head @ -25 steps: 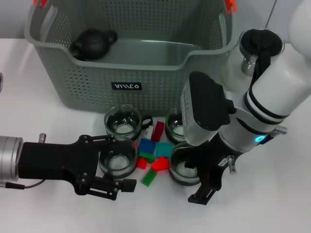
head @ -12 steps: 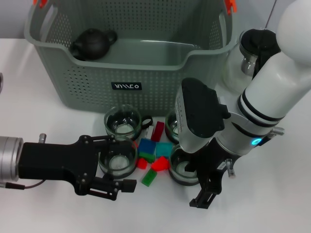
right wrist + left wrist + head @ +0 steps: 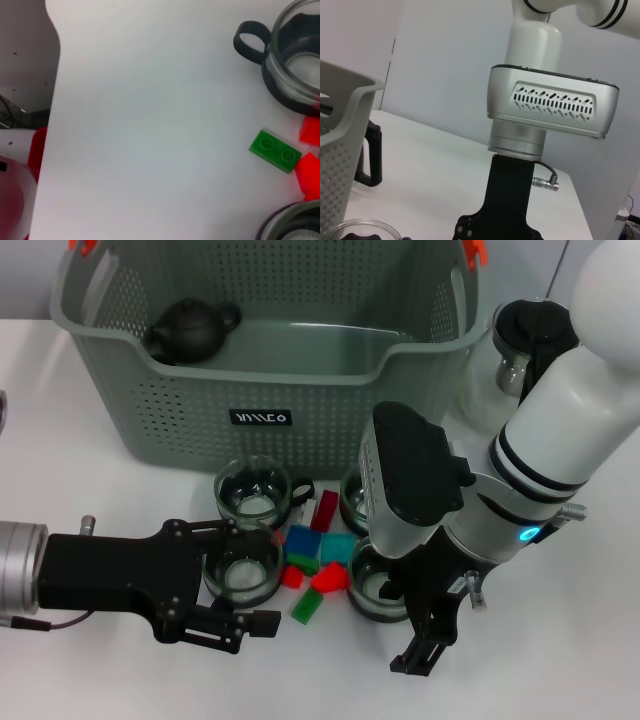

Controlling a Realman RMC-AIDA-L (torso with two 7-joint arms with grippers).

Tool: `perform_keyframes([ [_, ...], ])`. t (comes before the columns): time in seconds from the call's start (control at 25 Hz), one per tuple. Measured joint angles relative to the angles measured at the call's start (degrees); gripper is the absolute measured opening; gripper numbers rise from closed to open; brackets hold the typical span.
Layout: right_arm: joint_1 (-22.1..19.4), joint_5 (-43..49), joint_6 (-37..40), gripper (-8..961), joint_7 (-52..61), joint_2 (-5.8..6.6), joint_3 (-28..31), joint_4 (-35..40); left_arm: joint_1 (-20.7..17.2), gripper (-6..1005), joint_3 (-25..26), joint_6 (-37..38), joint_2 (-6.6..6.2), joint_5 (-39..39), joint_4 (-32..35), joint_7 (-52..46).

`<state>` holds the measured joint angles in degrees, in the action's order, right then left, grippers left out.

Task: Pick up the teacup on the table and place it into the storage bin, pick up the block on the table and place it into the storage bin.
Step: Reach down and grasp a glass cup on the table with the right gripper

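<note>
We saw the storage bin [image 3: 262, 370] at the table's far side. Our left gripper [image 3: 237, 575] had its fingers spread above a teacup [image 3: 242, 562] resting near the bin's front. Our right gripper [image 3: 425, 625] sat beside another teacup [image 3: 381, 583], fingers open. Small blocks [image 3: 318, 562] lay between them.

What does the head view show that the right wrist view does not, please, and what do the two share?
Only the head view shows the storage bin with a dark teapot inside, the glass pot beside it, the left gripper above a teacup, and the right gripper. Only the right wrist view shows the table edge and a red object beyond it. Both show the green block, red blocks and glass teacups on the white table.
</note>
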<state>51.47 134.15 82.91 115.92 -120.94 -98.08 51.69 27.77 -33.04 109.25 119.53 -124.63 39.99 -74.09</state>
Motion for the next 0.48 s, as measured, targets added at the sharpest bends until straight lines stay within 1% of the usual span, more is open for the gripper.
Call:
perform_keyframes([
  [0.48,-0.1,0.0,0.4,915,0.0,0.00,-0.2,0.3,0.0,935,0.0,-0.1,0.00,0.1,0.0,0.1],
])
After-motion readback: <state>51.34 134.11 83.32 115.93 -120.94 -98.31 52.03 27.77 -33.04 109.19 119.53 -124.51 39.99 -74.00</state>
